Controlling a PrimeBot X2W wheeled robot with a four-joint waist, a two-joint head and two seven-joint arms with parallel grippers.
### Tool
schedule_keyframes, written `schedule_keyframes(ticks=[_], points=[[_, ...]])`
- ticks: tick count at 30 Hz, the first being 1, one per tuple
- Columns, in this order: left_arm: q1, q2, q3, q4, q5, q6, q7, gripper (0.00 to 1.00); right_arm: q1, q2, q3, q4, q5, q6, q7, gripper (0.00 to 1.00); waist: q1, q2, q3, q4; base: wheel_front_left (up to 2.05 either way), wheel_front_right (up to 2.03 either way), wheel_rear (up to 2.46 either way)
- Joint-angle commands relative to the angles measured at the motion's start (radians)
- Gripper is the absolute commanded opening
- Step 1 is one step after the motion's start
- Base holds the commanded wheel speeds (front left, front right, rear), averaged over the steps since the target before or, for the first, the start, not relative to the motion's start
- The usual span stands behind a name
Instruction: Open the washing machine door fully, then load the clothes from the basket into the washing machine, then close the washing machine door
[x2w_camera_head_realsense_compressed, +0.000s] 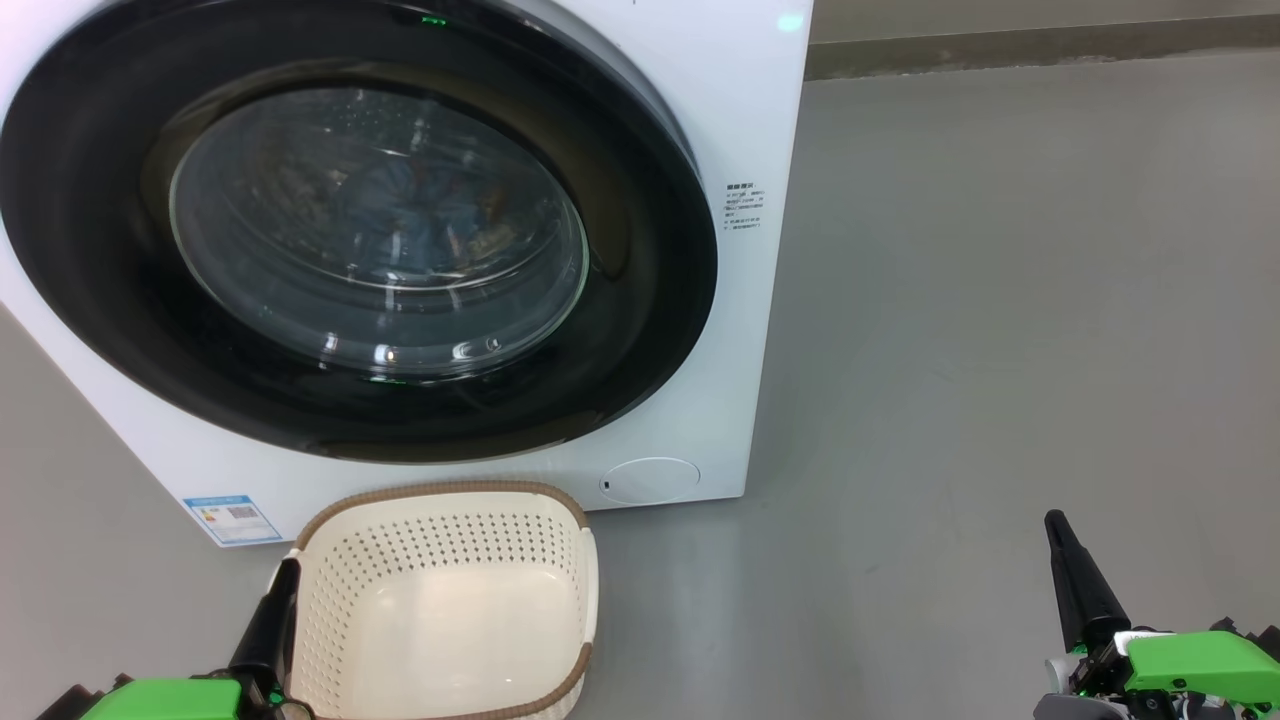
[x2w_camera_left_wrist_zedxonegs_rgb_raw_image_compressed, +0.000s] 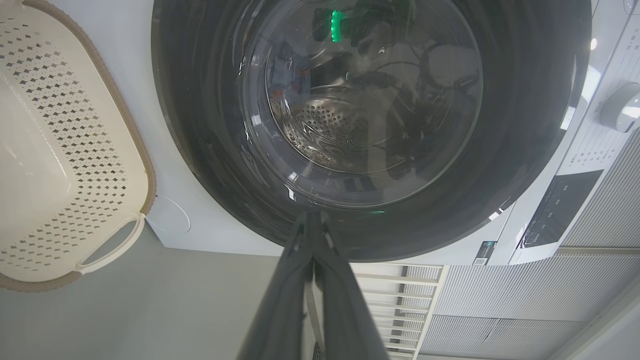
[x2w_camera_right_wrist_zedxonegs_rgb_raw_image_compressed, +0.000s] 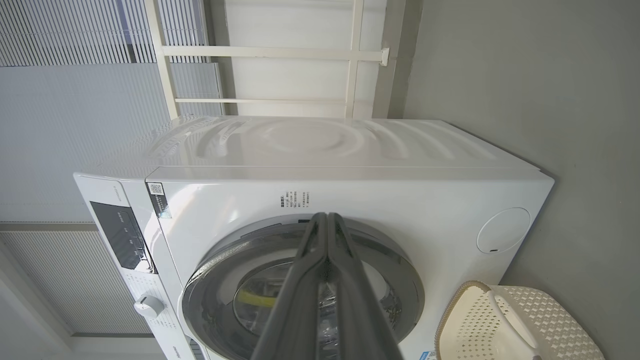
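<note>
The white washing machine (x2w_camera_head_realsense_compressed: 765, 120) stands before me, and its door (x2w_camera_head_realsense_compressed: 100, 260), a wide black rim around bulging glass, lies shut against the front. Dim bluish clothes (x2w_camera_head_realsense_compressed: 420, 215) show through the glass. The cream perforated basket (x2w_camera_head_realsense_compressed: 440, 535) sits on the floor below the door with nothing in it. My left gripper (x2w_camera_head_realsense_compressed: 288, 572) is shut and empty beside the basket's left rim. My right gripper (x2w_camera_head_realsense_compressed: 1056, 522) is shut and empty over bare floor at the right. In the left wrist view the left gripper (x2w_camera_left_wrist_zedxonegs_rgb_raw_image_compressed: 312, 216) points at the door (x2w_camera_left_wrist_zedxonegs_rgb_raw_image_compressed: 200, 125), with the basket (x2w_camera_left_wrist_zedxonegs_rgb_raw_image_compressed: 75, 125) at the left. The right gripper (x2w_camera_right_wrist_zedxonegs_rgb_raw_image_compressed: 327, 216) faces the machine (x2w_camera_right_wrist_zedxonegs_rgb_raw_image_compressed: 400, 195).
A small round flap (x2w_camera_head_realsense_compressed: 650, 478) and a blue label (x2w_camera_head_realsense_compressed: 232, 518) mark the machine's lower front. Its control panel has a knob (x2w_camera_left_wrist_zedxonegs_rgb_raw_image_compressed: 620, 107). Grey floor (x2w_camera_head_realsense_compressed: 1000, 300) stretches to the right of the machine. A white frame (x2w_camera_right_wrist_zedxonegs_rgb_raw_image_compressed: 280, 52) and ribbed wall panels stand behind the machine.
</note>
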Motion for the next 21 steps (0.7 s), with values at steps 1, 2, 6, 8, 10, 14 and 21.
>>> schedule_keyframes(ticks=[1,2,6,8,10,14,21], points=[[-0.045,0.013,0.034,-0.021,-0.008,-0.003,0.007,0.0,-0.041,-0.003,0.022,-0.031,0.003,0.002,0.008,0.0,0.0,-0.0001,0.0,0.0,0.0,0.0,0.0],[-0.045,0.013,0.034,-0.021,-0.008,-0.003,0.007,0.0,-0.041,-0.003,0.022,-0.031,0.003,0.002,0.008,0.0,0.0,-0.0001,0.0,0.0,0.0,0.0,0.0],[-0.045,0.013,0.034,-0.021,-0.008,-0.003,0.006,0.0,-0.041,-0.003,0.022,-0.031,0.003,0.002,0.008,0.0,0.0,-0.0001,0.0,0.0,0.0,0.0,0.0],[-0.045,0.013,0.034,-0.021,-0.008,-0.003,0.006,0.0,-0.041,-0.003,0.022,-0.031,0.003,0.002,0.008,0.0,0.0,-0.0001,0.0,0.0,0.0,0.0,0.0],[-0.045,0.013,0.034,-0.021,-0.008,-0.003,0.006,0.0,-0.041,-0.003,0.022,-0.031,0.003,0.002,0.008,0.0,0.0,-0.0001,0.0,0.0,0.0,0.0,0.0],[-0.045,0.013,0.034,-0.021,-0.008,-0.003,0.006,0.0,-0.041,-0.003,0.022,-0.031,0.003,0.002,0.008,0.0,0.0,-0.0001,0.0,0.0,0.0,0.0,0.0],[-0.045,0.013,0.034,-0.021,-0.008,-0.003,0.006,0.0,-0.041,-0.003,0.022,-0.031,0.003,0.002,0.008,0.0,0.0,-0.0001,0.0,0.0,0.0,0.0,0.0]])
